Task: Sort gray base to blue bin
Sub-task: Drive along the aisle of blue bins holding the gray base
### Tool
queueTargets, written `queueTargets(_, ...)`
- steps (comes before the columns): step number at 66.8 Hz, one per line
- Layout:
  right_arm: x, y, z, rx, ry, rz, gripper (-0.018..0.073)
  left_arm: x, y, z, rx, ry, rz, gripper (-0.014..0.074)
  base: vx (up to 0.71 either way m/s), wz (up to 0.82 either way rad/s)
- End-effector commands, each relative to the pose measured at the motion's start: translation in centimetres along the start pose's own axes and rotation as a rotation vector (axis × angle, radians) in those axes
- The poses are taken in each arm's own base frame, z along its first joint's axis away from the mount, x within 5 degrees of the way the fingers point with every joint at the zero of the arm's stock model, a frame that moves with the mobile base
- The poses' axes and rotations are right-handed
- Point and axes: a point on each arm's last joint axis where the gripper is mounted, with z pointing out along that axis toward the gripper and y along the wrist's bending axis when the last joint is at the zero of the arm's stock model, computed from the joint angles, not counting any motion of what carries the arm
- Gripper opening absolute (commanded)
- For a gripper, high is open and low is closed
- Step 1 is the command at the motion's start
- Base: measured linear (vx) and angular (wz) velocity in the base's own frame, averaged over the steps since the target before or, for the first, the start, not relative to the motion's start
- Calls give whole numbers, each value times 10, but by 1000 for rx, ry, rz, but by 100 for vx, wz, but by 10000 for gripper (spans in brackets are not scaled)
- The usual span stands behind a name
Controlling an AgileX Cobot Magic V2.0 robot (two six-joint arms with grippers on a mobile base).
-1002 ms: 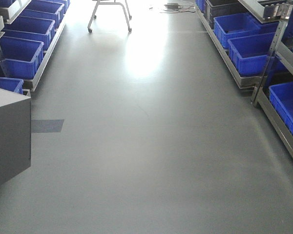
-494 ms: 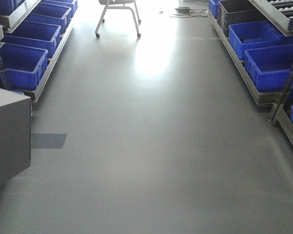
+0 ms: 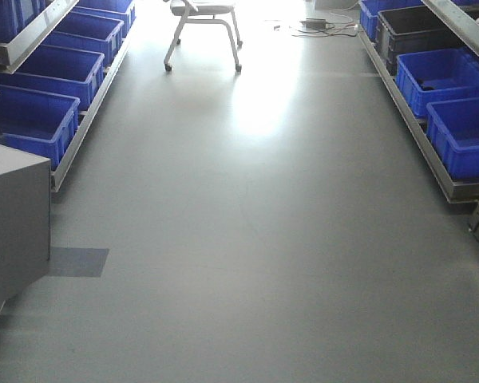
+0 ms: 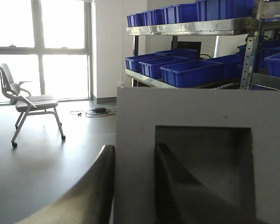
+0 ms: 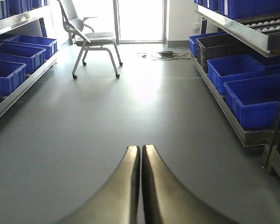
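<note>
AISLE RUN: Our left gripper (image 4: 134, 154) is clamped on the gray base (image 4: 200, 109), one finger outside its wall and one in the recess. Our right gripper (image 5: 141, 151) is pressed together, empty. Pinched by one wall only, the base may, we judge, pivot or slip if the robot jolts. Counted ahead: at least five blue bins (image 3: 20, 129) at left, one chair (image 3: 204, 10), one dark bin (image 3: 407, 36) and three blue at right.

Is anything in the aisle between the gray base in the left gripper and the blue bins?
Nothing visible. The left gripper holds the gray base; the floor is bare up to the blue bins; the chair stands at the far end.
</note>
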Motion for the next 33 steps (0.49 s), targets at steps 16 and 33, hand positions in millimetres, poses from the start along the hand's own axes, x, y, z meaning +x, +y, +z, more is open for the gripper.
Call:
queueTargets(16,-5,0,1,3,-53,-16,-5,-19,-2,-2,12,-129,-16,-6,34,6)
queueTargets(33,-5,0,1,3,-53,-16,-5,-19,-2,-2,12,-129,-16,-6,31,27)
